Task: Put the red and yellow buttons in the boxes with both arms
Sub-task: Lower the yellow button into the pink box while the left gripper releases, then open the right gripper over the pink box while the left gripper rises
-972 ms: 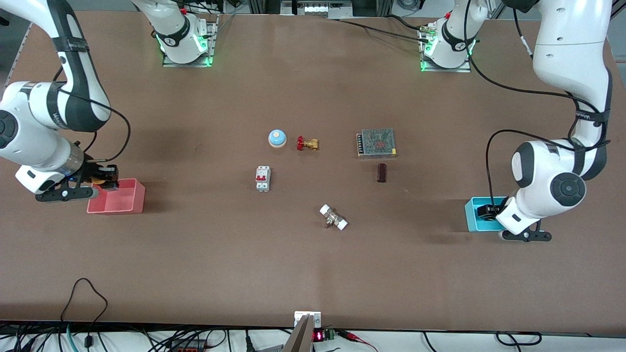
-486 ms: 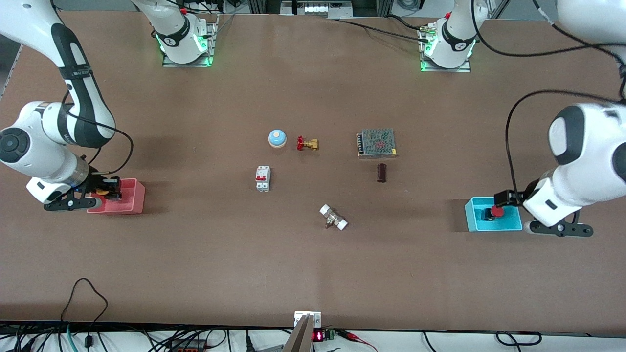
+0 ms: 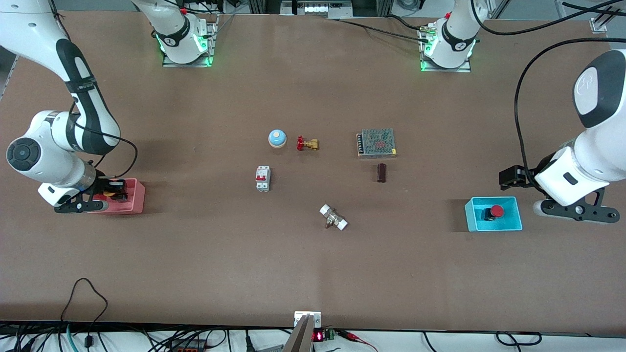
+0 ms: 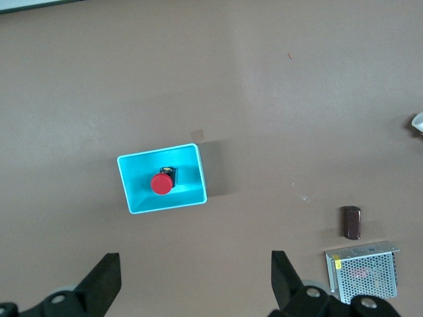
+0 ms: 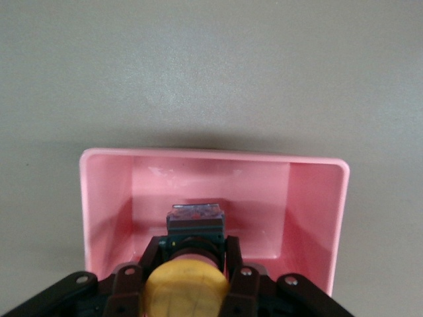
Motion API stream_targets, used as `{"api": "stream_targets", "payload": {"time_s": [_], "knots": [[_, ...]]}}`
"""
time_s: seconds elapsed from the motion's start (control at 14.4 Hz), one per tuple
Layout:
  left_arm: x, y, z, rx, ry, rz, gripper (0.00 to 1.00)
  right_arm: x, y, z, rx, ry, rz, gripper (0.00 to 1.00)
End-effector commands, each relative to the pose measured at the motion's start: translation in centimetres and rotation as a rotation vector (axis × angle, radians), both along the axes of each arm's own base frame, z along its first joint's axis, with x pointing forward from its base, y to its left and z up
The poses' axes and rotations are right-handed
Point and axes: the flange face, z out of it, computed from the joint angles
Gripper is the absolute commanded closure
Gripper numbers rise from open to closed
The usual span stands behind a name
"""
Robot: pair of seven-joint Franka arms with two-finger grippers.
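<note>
The red button (image 3: 496,211) lies in the cyan box (image 3: 493,228) at the left arm's end of the table. It shows in the left wrist view (image 4: 161,184) inside the same box (image 4: 202,178). My left gripper (image 3: 511,177) is open and empty, up over bare table beside the cyan box; its wide-apart fingers show in its wrist view (image 4: 195,267). My right gripper (image 3: 115,189) is shut on the yellow button (image 3: 111,193) and holds it low inside the pink box (image 3: 135,201). The right wrist view shows the gripper (image 5: 188,256), the yellow cap (image 5: 185,289) and the box (image 5: 211,156).
Mid-table stand a blue bell (image 3: 277,138), a brass valve with a red handle (image 3: 307,143), a white circuit breaker (image 3: 263,178), a metal mesh unit (image 3: 376,143), a dark brown block (image 3: 381,172) and a white-ended fitting (image 3: 333,217).
My left gripper let go of the red button in the cyan box, rose and drew away from it. My right gripper lowered the yellow button into the pink box.
</note>
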Motion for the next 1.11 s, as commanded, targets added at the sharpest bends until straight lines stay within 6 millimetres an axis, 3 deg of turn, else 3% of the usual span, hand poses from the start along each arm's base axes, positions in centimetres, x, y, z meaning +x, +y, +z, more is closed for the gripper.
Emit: {"api": "stream_targets", "payload": {"time_s": [0.0, 0.14, 0.21, 0.42, 0.62, 0.69, 0.83, 1.04], "knots": [[-3.6, 1.7, -0.3, -0.014, -0.016, -0.029, 0.0, 0.0, -0.6, -0.5, -0.006, -0.01, 0.022, 0.85], [-7.2, 2.6, -1.7, -0.021, -0.109, -0.108, 0.0, -0.1, -0.8, -0.6, -0.005, -0.011, 0.017, 0.76], [-8.6, 2.9, -1.6, -0.023, -0.117, -0.108, 0.0, -0.1, -0.8, -0.8, -0.004, -0.01, 0.017, 0.62], [-9.6, 2.9, 0.2, -0.029, -0.032, -0.062, 0.0, 0.0, -1.2, -0.9, -0.005, -0.042, 0.016, 0.31], [-10.1, 2.3, 0.9, -0.027, -0.007, 0.03, 0.0, 0.0, -1.2, -1.0, -0.005, -0.04, 0.015, 0.12], [-10.1, 1.6, 1.2, -0.021, -0.005, 0.059, 0.0, 0.0, -1.2, -0.8, -0.005, -0.042, 0.013, 0.0], [-10.0, 1.2, 1.4, -0.015, -0.017, 0.047, 0.0, 0.2, -1.2, 0.5, -0.01, -0.058, 0.014, 0.0], [-9.4, 1.2, 2.1, -0.025, -0.046, 0.052, 0.0, -0.2, -0.3, 5.8, -0.022, -0.033, 0.012, 0.0]]}}
